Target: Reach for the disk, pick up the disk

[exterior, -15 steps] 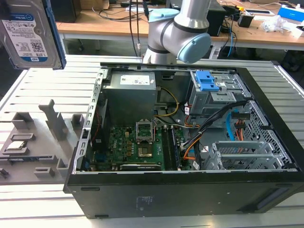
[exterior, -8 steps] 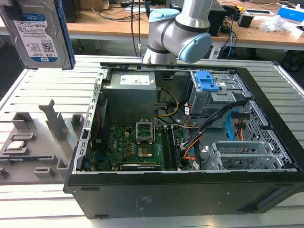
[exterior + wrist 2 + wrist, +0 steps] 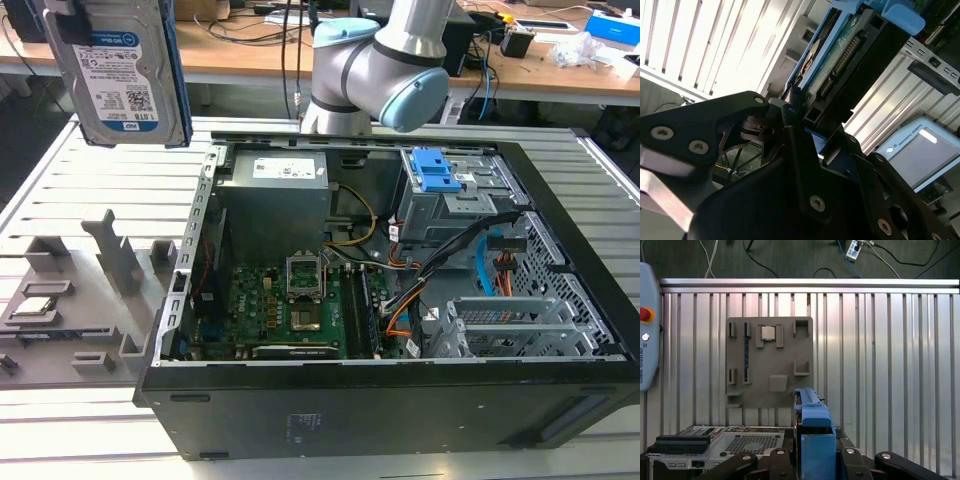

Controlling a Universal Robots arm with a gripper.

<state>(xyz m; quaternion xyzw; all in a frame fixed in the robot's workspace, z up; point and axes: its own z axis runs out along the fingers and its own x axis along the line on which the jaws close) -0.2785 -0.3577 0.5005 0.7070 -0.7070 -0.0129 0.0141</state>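
Jaws of our gripper (image 3: 814, 462) are clamped on the disk (image 3: 125, 75), which we see held upright in the air above the grey fixture plate (image 3: 60, 300) at the exterior view's left.

The disk (image 3: 125, 75) bears a white-and-blue label (image 3: 118, 88) with lines of small print, barcodes and a square code. A white sticker (image 3: 283, 170) with dark print sits on the grey power supply (image 3: 270, 215). In the first wrist view, a line of lettering runs along the edge of the teach pendant (image 3: 647, 340).
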